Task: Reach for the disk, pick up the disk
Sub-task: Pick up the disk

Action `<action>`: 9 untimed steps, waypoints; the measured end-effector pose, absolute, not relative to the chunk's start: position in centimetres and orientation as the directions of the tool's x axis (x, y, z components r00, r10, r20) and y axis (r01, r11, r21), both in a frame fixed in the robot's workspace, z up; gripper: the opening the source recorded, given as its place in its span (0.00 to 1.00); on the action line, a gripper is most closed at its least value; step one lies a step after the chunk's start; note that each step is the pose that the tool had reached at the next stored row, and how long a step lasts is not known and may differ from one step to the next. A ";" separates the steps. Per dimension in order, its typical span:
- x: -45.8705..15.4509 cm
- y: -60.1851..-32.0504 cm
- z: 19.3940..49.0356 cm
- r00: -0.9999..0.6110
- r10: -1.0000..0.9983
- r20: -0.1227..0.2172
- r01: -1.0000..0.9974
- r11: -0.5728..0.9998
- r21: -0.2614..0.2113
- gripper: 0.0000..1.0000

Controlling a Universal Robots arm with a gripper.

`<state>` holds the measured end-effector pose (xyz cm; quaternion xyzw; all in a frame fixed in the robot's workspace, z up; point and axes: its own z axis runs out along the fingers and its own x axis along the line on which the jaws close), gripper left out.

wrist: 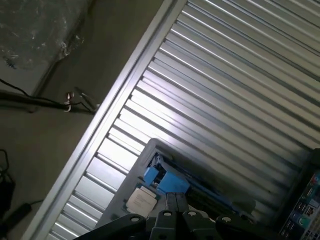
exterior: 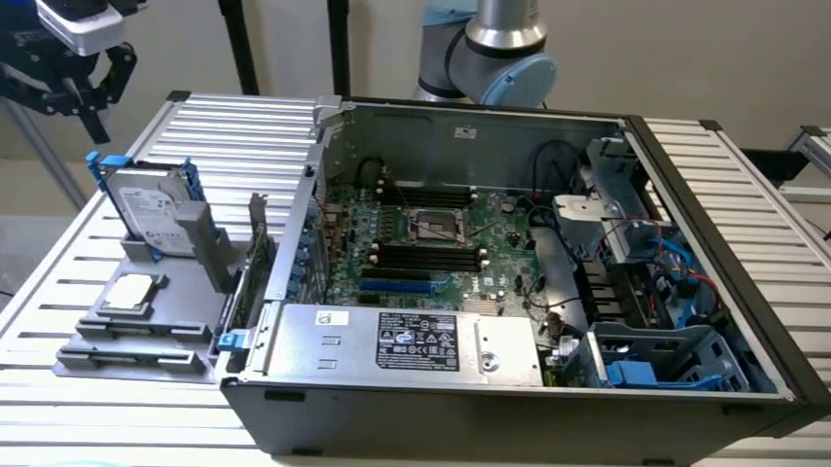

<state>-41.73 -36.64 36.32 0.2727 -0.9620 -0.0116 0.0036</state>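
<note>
Disk [exterior: 146, 206] stands on edge in grey holder [exterior: 130, 341] on slatted desk [exterior: 234, 126], exterior view's left, beside open computer case [exterior: 520, 418]. Holder hides its lower part. White label print too small to read. Gripper [exterior: 91, 122] hangs above disk, well apart, partly cut off. Fingers pressed together, holding nothing.

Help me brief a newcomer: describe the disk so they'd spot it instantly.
Start at the open computer case; on the exterior view's left of it sits a grey fixture. The disk stands on edge at its far end, the blue-framed drive with a white label, unlike the small square chip lying flat.
</note>
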 end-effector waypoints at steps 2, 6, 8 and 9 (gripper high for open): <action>-41.7 -36.6 36.3 -0.832 -0.555 0.001 -0.555 0.832 0.024 0.11; -41.7 -36.6 36.3 -0.789 -0.614 0.001 -0.614 0.789 0.024 0.11; -41.7 -36.6 36.3 -0.766 -0.642 0.001 -0.642 0.766 0.024 0.11; -41.7 -36.6 36.3 -0.755 -0.656 0.001 -0.656 0.755 0.024 0.11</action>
